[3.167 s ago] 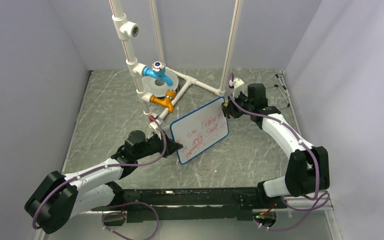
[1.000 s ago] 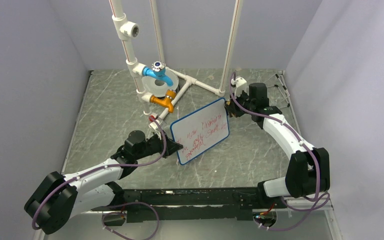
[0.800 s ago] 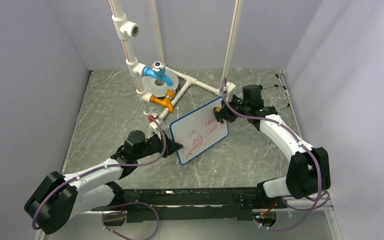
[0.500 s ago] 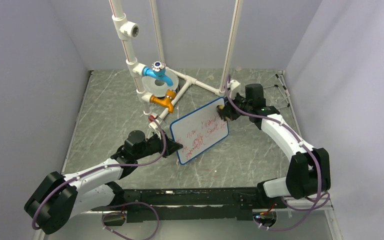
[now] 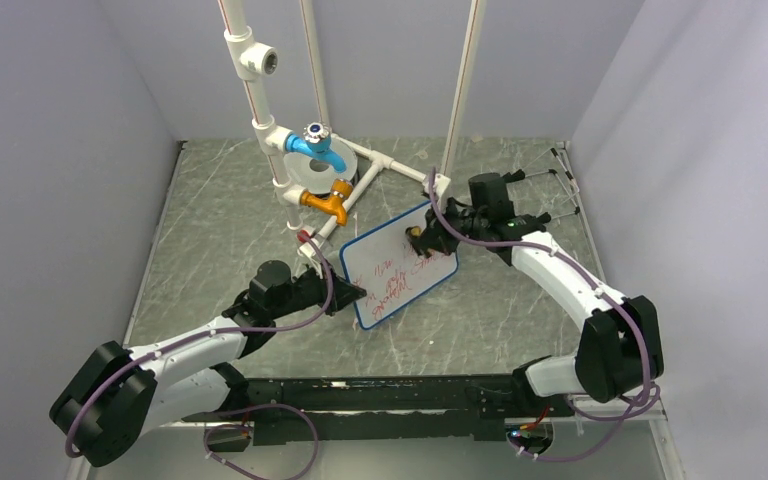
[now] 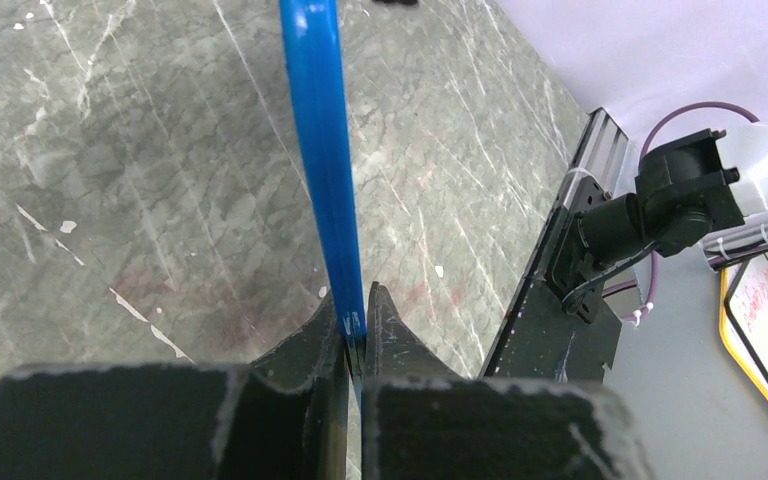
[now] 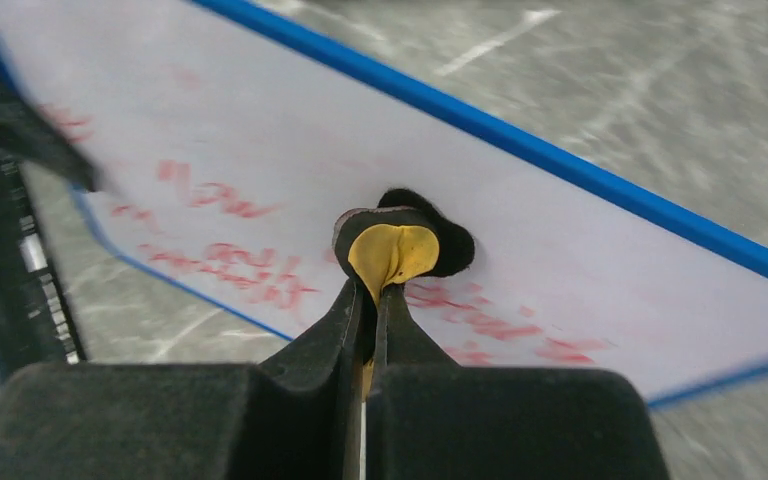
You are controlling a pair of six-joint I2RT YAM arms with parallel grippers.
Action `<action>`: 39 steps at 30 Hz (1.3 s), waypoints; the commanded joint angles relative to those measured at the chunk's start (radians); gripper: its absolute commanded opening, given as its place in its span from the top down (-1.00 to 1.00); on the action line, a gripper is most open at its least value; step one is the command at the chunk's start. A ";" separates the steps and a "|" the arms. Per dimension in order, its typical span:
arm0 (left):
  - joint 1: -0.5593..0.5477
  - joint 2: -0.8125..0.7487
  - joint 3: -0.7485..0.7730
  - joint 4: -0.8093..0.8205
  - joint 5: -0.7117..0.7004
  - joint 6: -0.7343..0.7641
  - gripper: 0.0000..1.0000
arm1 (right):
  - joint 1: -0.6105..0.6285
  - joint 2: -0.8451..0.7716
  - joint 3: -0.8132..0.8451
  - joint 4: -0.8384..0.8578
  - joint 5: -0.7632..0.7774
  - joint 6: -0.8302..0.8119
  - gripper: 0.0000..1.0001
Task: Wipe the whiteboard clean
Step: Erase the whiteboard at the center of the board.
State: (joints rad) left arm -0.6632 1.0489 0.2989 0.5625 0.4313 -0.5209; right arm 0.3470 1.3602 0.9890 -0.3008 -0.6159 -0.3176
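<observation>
Wiping step. Left tool (image 6: 354,318) clamps the whiteboard (image 5: 388,278) rim; right tool (image 7: 368,292) presses its clamped yellow eraser pad (image 7: 392,250) on the face. Next: sweep red writing (image 7: 245,262) beside its tip.

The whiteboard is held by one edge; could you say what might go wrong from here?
The left end effector pinches only the blue rim of the whiteboard, so wiping pressure could twist it loose. The right end effector holds the small yellow eraser by its edge; it may slip out, leaving red writing.
</observation>
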 commanded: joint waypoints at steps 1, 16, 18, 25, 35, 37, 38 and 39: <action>-0.012 -0.027 0.023 0.127 0.071 0.023 1.00 | 0.044 0.000 0.045 -0.036 -0.191 -0.053 1.00; -0.023 0.070 0.047 0.257 0.096 -0.062 1.00 | 0.145 -0.002 0.059 0.040 0.057 0.048 1.00; -0.039 0.086 0.058 0.258 0.084 -0.070 1.00 | 0.209 0.006 0.082 0.014 0.036 0.026 1.00; -0.074 0.134 0.103 0.249 0.024 -0.098 1.00 | 0.310 0.011 0.118 -0.001 0.074 0.047 1.00; -0.079 0.136 0.101 0.269 -0.021 -0.148 1.00 | 0.209 -0.030 0.067 0.094 0.422 0.100 1.00; -0.084 0.146 0.104 0.283 -0.019 -0.159 1.00 | 0.227 -0.027 0.073 0.084 0.363 0.087 1.00; -0.087 0.151 0.106 0.287 -0.018 -0.162 1.00 | 0.242 -0.022 0.076 0.073 0.323 0.074 1.00; -0.088 0.155 0.110 0.289 -0.019 -0.164 1.00 | 0.261 -0.017 0.081 0.060 0.276 0.063 1.00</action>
State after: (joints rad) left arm -0.7227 1.2053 0.3481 0.6815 0.3420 -0.6781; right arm 0.5568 1.3567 1.0657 -0.2756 -0.2859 -0.2283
